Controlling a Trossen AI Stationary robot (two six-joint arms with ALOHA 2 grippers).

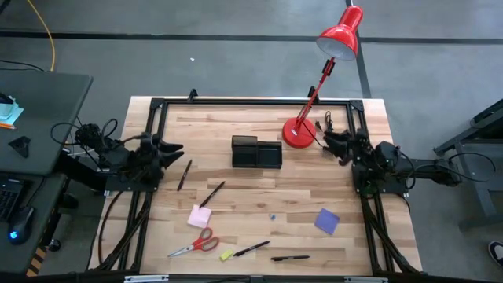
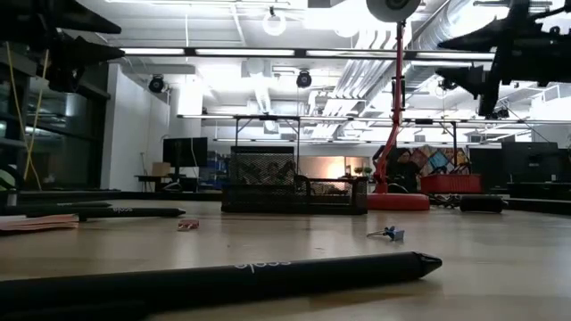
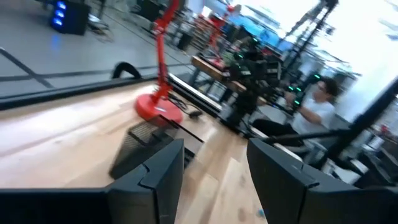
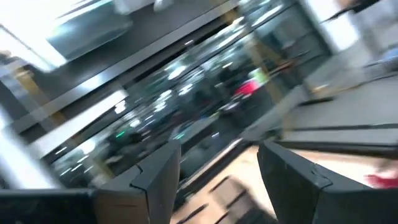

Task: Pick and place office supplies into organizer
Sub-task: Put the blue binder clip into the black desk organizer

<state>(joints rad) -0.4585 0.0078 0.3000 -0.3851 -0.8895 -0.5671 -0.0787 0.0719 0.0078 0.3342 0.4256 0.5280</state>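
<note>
Left claw (image 1: 174, 148): parted, grasping nothing, raised at the desk's left edge.
Right claw (image 1: 328, 138): parted, grasping nothing, raised at the right edge beside the lamp (image 1: 301, 130).
Organizer (image 1: 256, 152): black box at the desk's back centre, just left of the lamp's base.
Pens (image 1: 184, 174): one near the left claw, others scattered toward the front.
Scissors (image 1: 196, 244): front left.
Pink pad (image 1: 199, 216): just behind the scissors.
Purple pad (image 1: 327, 221): front right.
Desk (image 1: 259, 200): wooden.

A robotics lab is shown: a wooden tabletop (image 1: 259, 196) is set on grey concrete floor (image 1: 236, 63), fluorescent strips and exposed ducts (image 2: 268, 53) are seen overhead, and a person (image 3: 314, 102) is seated among equipment racks (image 3: 255, 62).
</note>
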